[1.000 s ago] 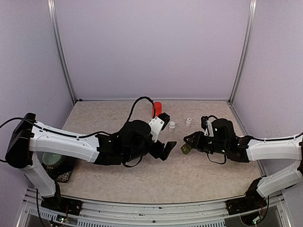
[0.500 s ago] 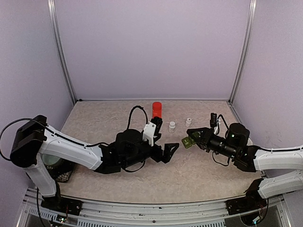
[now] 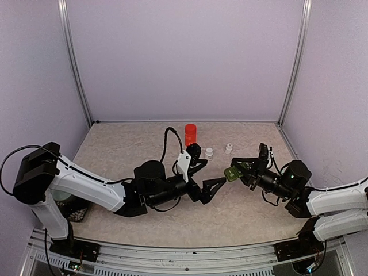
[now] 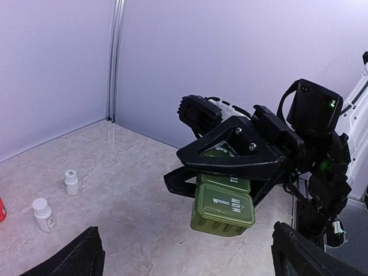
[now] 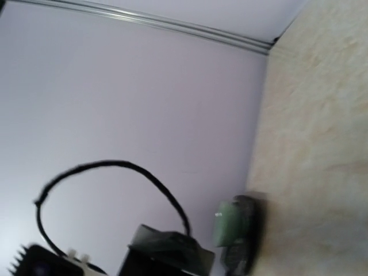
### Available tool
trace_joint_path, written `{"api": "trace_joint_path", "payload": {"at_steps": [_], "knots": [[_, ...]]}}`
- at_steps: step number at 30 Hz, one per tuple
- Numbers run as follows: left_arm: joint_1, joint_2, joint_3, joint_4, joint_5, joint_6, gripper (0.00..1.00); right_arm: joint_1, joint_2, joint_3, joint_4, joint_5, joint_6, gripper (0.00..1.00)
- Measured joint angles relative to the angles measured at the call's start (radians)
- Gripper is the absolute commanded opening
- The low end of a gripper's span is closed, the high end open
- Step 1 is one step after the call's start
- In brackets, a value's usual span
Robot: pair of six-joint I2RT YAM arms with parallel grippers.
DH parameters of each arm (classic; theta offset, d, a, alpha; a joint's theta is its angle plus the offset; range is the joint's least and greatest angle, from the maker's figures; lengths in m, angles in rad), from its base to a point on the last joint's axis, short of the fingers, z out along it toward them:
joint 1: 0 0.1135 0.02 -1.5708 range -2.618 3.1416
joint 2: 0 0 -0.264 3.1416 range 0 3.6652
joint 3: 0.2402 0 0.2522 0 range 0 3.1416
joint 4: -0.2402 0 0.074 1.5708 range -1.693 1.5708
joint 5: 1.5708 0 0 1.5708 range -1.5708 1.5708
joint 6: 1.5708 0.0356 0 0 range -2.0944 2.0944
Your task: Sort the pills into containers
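The left arm has swung toward the right one since a second ago: the left gripper [image 3: 210,176] has turned to face rightward with its fingers splayed wide and nothing between them, and the right gripper [image 3: 240,170] has drawn back and risen, carrying the containers [image 3: 233,172] up off the table [image 3: 115,149]. The right jaws are clenched on that dark green strip, which juts out past their tips, lettered lids showing in the left wrist view [image 4: 222,208]. It hangs in the air just ahead of the left jaws' open gap, not touching them. Beyond the two sets of jaws, farther back on the table, stand two small white bottles [image 3: 209,152] [image 3: 229,148], apart from each other and well clear of either grip. Behind the left jaws, farther still, a red cylinder [image 3: 190,134] stands upright near the back wall.
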Motion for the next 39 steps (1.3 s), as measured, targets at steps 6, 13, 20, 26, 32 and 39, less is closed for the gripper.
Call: {"api": "trace_joint_path", "payload": {"at_steps": [6, 13, 20, 26, 32, 39], "knots": [[-0.069, 0.022, 0.007, 0.043, -0.111, 0.057, 0.99, 0.0, 0.1, -0.025, 0.204, -0.023, 0.138, 0.11], [-0.081, 0.077, 0.015, 0.114, -0.187, 0.097, 0.99, 0.0, 0.183, -0.024, 0.377, -0.039, 0.237, 0.11], [-0.081, 0.122, 0.082, 0.126, -0.231, 0.14, 0.94, 0.0, 0.177, -0.011, 0.396, -0.042, 0.258, 0.11], [-0.078, 0.131, 0.096, 0.161, -0.234, 0.155, 0.86, 0.0, 0.159, 0.002, 0.392, -0.039, 0.259, 0.11], [-0.076, 0.159, 0.09, 0.237, -0.22, 0.156, 0.85, 0.002, 0.159, 0.005, 0.393, -0.039, 0.264, 0.11], [-0.072, 0.185, 0.09, 0.297, -0.212, 0.156, 0.85, 0.008, 0.175, 0.005, 0.418, -0.04, 0.275, 0.11]]}}
